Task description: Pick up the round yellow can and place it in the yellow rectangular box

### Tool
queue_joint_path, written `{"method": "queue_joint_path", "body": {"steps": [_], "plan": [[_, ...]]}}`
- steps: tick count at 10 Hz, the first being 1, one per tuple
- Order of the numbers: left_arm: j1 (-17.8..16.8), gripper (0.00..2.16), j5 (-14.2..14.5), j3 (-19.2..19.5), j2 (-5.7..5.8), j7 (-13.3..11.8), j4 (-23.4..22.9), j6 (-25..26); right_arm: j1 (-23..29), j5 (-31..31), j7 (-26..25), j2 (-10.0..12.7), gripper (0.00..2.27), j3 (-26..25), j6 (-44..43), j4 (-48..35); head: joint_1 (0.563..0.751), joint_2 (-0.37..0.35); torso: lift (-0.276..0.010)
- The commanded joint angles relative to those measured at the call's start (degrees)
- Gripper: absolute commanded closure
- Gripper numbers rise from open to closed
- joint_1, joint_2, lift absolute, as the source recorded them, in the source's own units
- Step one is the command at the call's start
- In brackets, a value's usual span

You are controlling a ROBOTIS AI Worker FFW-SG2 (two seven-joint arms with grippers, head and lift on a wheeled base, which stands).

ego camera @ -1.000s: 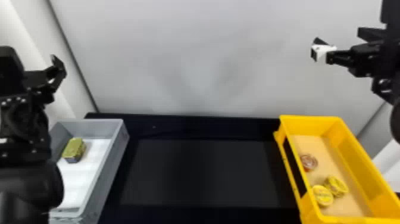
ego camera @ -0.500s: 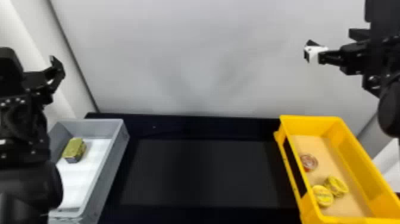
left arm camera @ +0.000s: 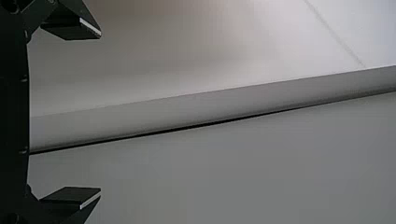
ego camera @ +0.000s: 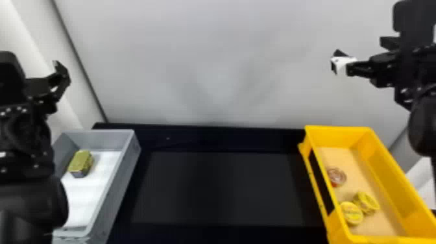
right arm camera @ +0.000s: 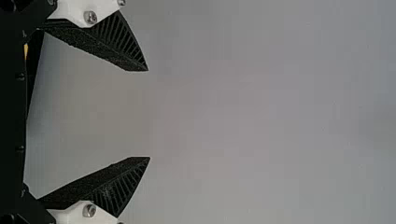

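Mind the yellow rectangular box (ego camera: 386,181) at right and the grey box (ego camera: 125,181) at left: could snag a rim by swinging low. Note the right gripper (right arm camera: 149,114) and left gripper (left arm camera: 100,113), raised, spread, empty. Could mistake the blocky tin (ego camera: 80,162), at left, by colour. Find two round yellow cans (ego camera: 352,213) together in the yellow box, near end: perhaps done already; might jostle both by reaching back in.

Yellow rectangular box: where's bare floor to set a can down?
Inside the box, bare floor lies between the far wall and the round reddish can, and along the right wall. It's crowded toward the near left corner: a round yellow can and another yellow can sit together.
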Motion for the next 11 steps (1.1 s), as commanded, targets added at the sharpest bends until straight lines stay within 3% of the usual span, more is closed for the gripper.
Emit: {"method": "queue_joint_path", "body": {"steps": [1,8,9,10,11], "plan": [[-0.1,0.10,0.0,-0.1,-0.15,0.0,0.0,0.0,0.0,5.1,1.6,0.5,0.12,1.4,-1.0,-0.8,0.694,0.014,-0.061],[-0.1,0.10,0.2,-0.3,-0.15,0.2,0.0,0.3,2.5,5.2,3.5,0.4,0.10,-0.9,-4.4,-2.6,0.694,0.014,-0.061],[-0.1,0.10,0.2,-0.3,-0.15,0.2,0.0,0.4,3.1,7.6,3.1,0.4,0.06,-0.2,-6.3,-3.0,0.694,0.014,-0.061],[0.0,0.10,0.3,-0.3,-0.15,0.2,-0.1,0.3,2.3,9.5,-2.0,1.1,0.07,2.7,1.1,-6.1,0.694,0.014,-0.063],[-0.2,0.10,0.2,-0.9,-0.15,0.2,0.0,0.4,1.3,17.4,0.9,1.8,0.11,4.2,4.5,-7.5,0.694,0.014,-0.062]]}}
